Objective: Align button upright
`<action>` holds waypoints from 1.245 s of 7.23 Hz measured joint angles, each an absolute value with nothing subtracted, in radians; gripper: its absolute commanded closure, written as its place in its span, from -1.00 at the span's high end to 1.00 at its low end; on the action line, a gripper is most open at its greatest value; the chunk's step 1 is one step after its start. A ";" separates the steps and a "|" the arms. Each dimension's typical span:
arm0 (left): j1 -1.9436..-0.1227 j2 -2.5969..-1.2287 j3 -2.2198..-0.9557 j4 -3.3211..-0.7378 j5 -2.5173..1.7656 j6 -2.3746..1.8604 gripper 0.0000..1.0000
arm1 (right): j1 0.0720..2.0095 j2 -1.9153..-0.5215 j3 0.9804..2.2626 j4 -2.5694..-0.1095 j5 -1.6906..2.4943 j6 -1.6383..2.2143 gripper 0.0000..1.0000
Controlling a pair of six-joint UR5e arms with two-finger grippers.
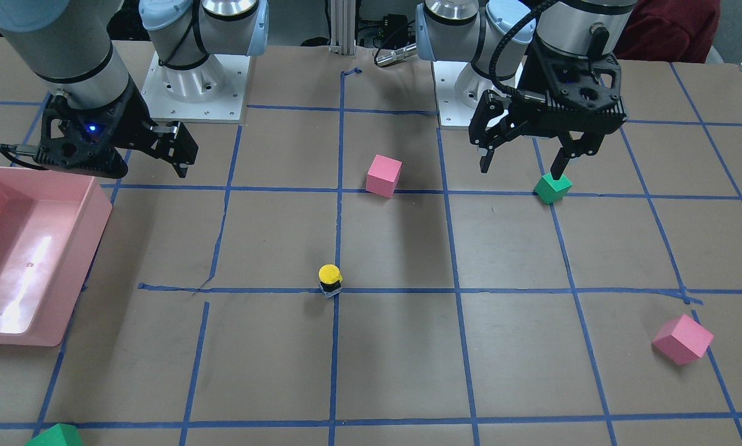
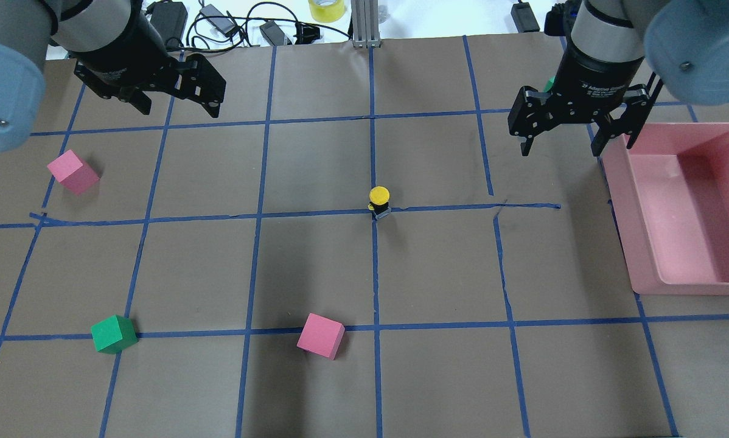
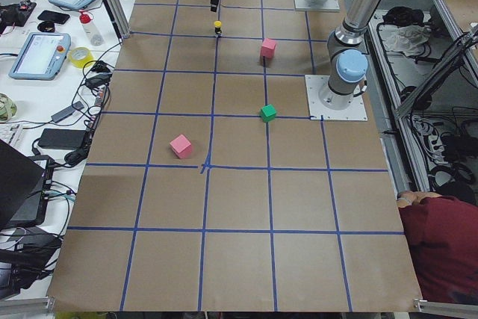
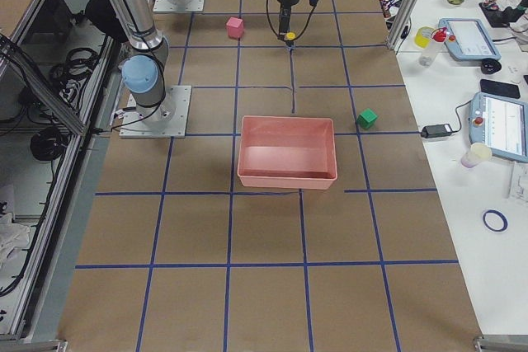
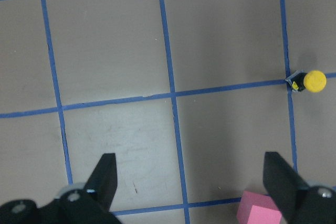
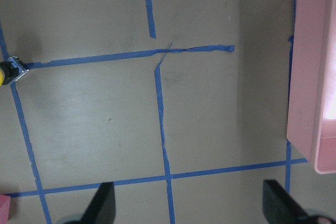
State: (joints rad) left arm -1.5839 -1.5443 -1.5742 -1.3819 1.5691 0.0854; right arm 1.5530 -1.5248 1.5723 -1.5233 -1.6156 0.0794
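The button point(image 2: 379, 201) stands upright on a blue tape crossing near the table's middle, yellow cap on top, black body and grey base below. It also shows in the front view point(image 1: 330, 280), the left wrist view point(image 5: 310, 81) and at the left edge of the right wrist view point(image 6: 8, 72). My left gripper point(image 2: 179, 103) is open and empty, high above the far left of the table, well away from the button. My right gripper point(image 2: 560, 146) is open and empty, raised beside the pink bin. Both wrist views show the fingers point(image 5: 105, 177) point(image 6: 102, 203) spread wide.
A pink bin point(image 2: 620, 201) stands at the right edge. Two pink cubes point(image 2: 72, 171) point(image 2: 320, 335) and a green cube point(image 2: 114, 333) lie on the left and near side. Another green cube point(image 1: 55, 437) sits on the far side, by the right arm.
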 measured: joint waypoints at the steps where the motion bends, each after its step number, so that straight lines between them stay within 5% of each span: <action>1: -1.584 -1.533 -1.584 -1.370 1.567 0.105 1.00 | 1.553 -1.525 1.572 -1.523 -1.616 0.080 1.00; 9: -1.579 -1.488 -1.625 -1.365 1.568 0.048 1.00 | 1.551 -1.525 1.573 -1.522 -1.617 0.079 1.00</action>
